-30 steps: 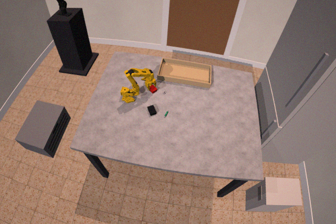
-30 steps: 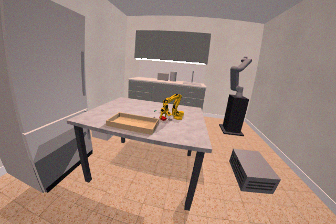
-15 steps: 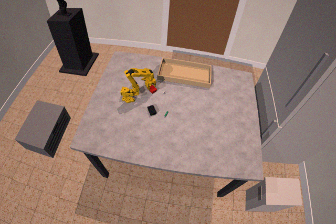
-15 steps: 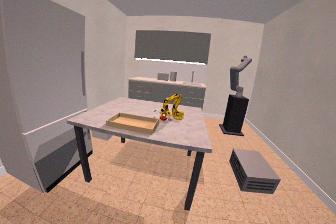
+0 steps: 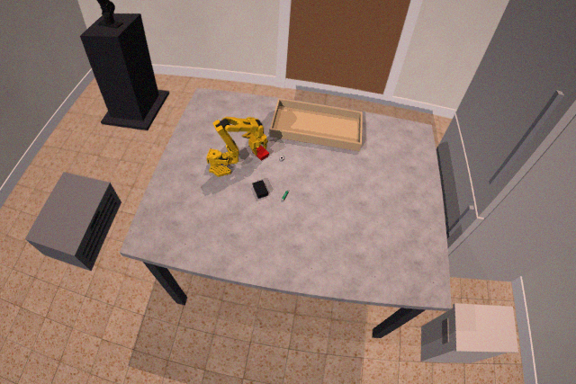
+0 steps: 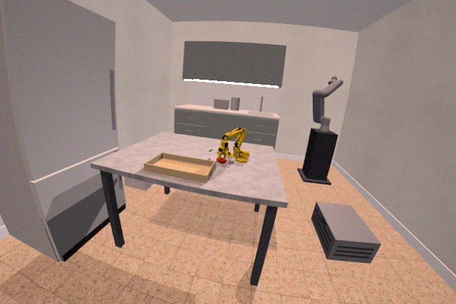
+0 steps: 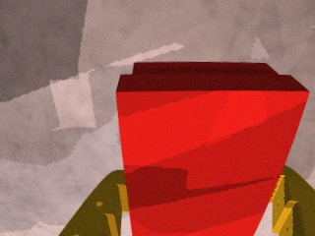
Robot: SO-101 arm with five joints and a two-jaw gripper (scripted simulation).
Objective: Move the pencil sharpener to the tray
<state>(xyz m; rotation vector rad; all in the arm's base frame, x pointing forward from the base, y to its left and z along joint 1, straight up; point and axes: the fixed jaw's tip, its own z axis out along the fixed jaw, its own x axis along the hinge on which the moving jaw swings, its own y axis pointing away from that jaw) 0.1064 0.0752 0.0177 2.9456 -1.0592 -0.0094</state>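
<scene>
My gripper (image 5: 262, 148) (image 6: 221, 158) (image 7: 200, 197) is shut on the red box (image 5: 264, 153) (image 6: 221, 161) (image 7: 211, 132), with a yellow finger on each side of it. The box is low over the grey table (image 5: 325, 212), just left of the tray's near corner. I cannot tell whether its lid is on. The wooden tray (image 5: 316, 140) (image 6: 177, 174) holds nothing. A small white and grey thing with a dark hole (image 5: 281, 157) lies on the table right of the box. I cannot tell whether it is the pencil sharpener.
A black box (image 5: 260, 188) and a green pen (image 5: 283, 195) lie on the table in front of the arm. The arm's base (image 5: 220, 164) stands left of the red box.
</scene>
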